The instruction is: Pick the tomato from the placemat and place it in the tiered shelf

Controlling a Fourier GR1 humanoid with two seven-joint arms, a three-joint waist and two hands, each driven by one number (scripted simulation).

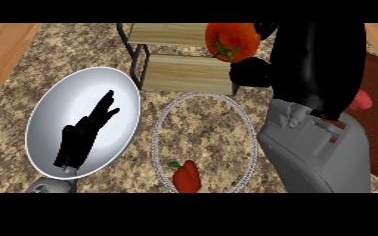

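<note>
Surface [88, 55]: speckled brown-and-cream stone, matt; a wood-toned strip at its left edge.
Right forearm [317, 150]: grey, smooth, blocky; enters from the lower right.
Right hand [310, 65]: black; fingers [251, 72] curled on the tomato, held at the shelf's right end.
Plate [59, 105]: round, pale, glossy, thin rim; left of the placemat.
Placemat [207, 130]: round, beaded pale border, centre matching the stone; carries only the pepper.
Shelf [184, 72]: two stepped light-wood boards in a thin black frame; both boards look bare.
Tomato [232, 40]: round, glossy red-orange, green stem star; off the placemat, over the upper board's right end; whether it touches the board cannot be told.
Left hand [77, 142]: black; resting over the plate, fingers straight and spread, holding nothing.
Pepper [187, 176]: small, red, lobed, green stem; near the placemat's front rim.
Progress, as judged: pick done, carry nearly done; setting down on a board and release are left.
</note>
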